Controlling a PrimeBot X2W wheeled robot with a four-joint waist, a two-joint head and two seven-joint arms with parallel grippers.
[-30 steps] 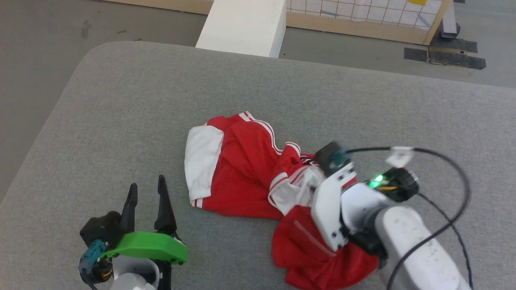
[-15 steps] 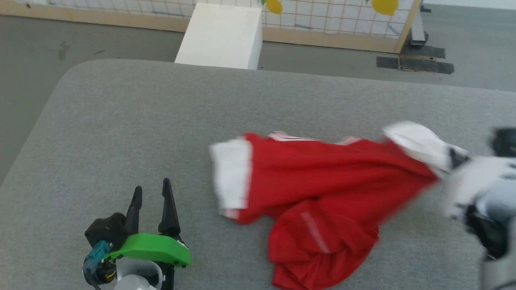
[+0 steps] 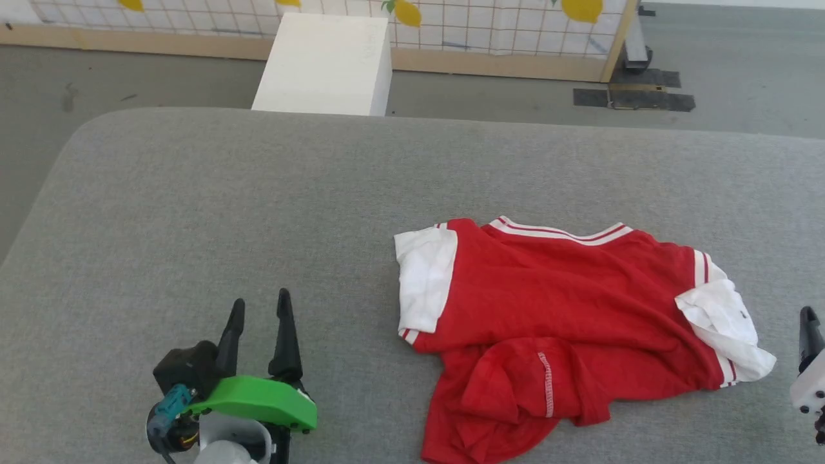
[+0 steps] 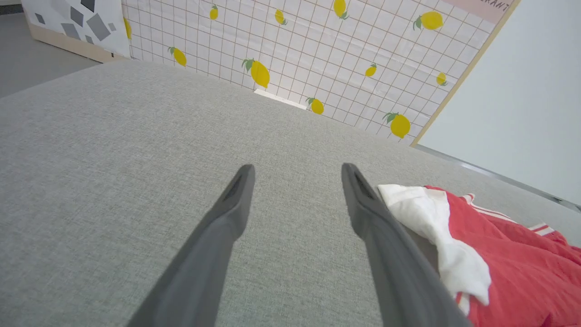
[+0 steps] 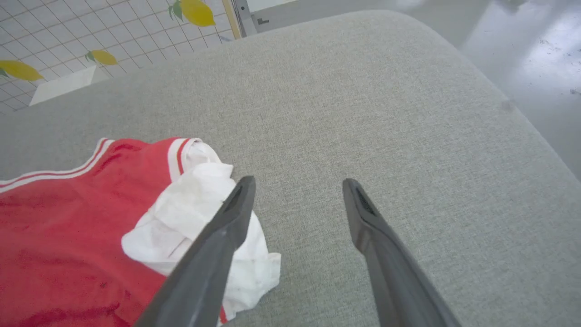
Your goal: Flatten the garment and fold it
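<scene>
- Looking down from the head camera, I see the shirt (image 3: 567, 303) lying on the grey pad (image 3: 258, 193), over on the robot's right half.
- Its red body is mostly spread out, with the striped collar on the far side.
- The near edge is bunched up and folded over itself.
- The white sleeve on the left side lies flat. The white sleeve on the right side is crumpled.
- My left gripper (image 3: 260, 298) sits low at the near left. Its fingers point away from the robot and are spread apart with nothing between them.
- It is over bare pad, apart from the shirt. In the left wrist view the flat sleeve lies just beside its right finger.
- My right gripper (image 5: 298, 180) is spread wide too and holds nothing.
- In the right wrist view its left finger crosses in front of the crumpled sleeve. I cannot tell if it touches the cloth.
- From the head camera one dark finger of it pokes up at the right edge, near that sleeve.
- A white box (image 3: 322, 64) stands past the far edge of the pad, in front of a lemon wall (image 3: 515, 26).
</scene>
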